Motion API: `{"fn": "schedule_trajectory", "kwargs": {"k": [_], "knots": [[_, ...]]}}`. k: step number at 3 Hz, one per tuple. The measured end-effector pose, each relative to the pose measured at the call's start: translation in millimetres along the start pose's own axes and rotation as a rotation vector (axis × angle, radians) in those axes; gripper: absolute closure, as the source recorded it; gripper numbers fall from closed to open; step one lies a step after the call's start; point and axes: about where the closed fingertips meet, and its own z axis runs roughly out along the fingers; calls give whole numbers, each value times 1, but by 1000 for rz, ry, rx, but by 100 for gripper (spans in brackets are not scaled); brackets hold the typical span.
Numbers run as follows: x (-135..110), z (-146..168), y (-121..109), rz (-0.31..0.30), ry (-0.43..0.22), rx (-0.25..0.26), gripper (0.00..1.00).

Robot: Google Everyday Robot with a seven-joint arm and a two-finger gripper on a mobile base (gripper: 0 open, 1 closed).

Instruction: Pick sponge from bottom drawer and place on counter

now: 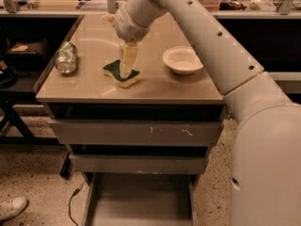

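The sponge, dark green on top and pale yellow below, lies flat on the beige counter, left of centre. My gripper slants down from the arm and hangs over the sponge's right part, hiding some of it. The bottom drawer is pulled out near the floor, and its grey floor shows nothing inside.
A crushed silver can lies near the counter's left edge. A white bowl sits right of the sponge. Two grey drawers above the bottom one are closed. A white shoe and a cable are on the floor at left.
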Motion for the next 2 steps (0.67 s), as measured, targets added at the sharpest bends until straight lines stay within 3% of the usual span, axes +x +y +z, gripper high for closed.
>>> {"fn": "schedule_trajectory", "kwargs": {"k": [2], "knots": [[-59,-120,-66,-68,226,106,0]]}}
